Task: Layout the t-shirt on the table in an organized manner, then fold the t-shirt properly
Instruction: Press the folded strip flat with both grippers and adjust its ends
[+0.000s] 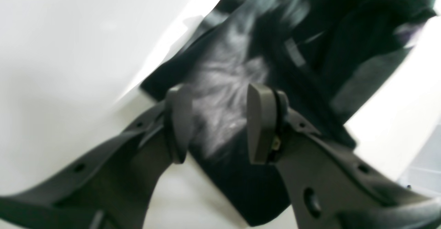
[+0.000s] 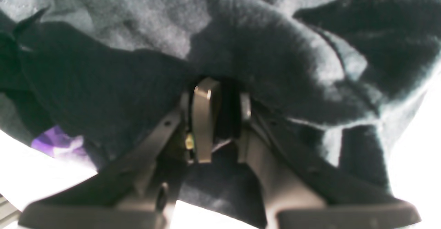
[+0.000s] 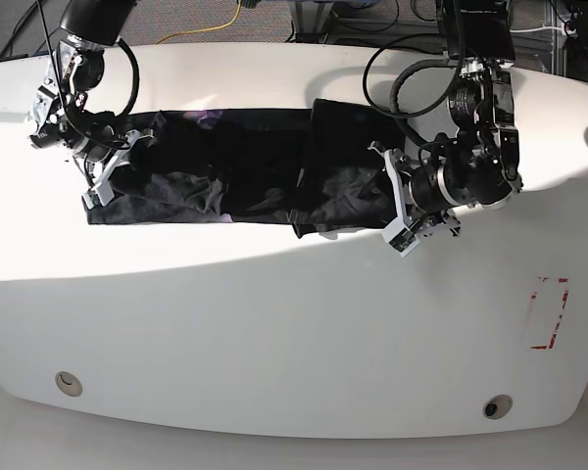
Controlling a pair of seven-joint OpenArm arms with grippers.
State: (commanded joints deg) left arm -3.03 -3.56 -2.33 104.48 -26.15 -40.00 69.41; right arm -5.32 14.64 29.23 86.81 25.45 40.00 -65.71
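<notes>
t-shirt (image 3: pixel 235 166): black, purple patch (image 2: pixel 57 143) | table (image 3: pixel 274 333): white, red dashed mark (image 3: pixel 549 313)

You see the t-shirt (image 3: pixel 235 176) as soft black cloth, matt and slightly fuzzy up close in the right wrist view (image 2: pixel 262 43), creased into folds, with a purple patch (image 2: pixel 57 142) of smoother look. The table (image 3: pixel 274 323) is white, smooth and glossy, catching bright glare. The left gripper (image 1: pixel 217 122) has matt grey plastic fingers (image 1: pixel 257 125); the right gripper (image 2: pixel 220 118) looks the same, dull and smooth.
</notes>
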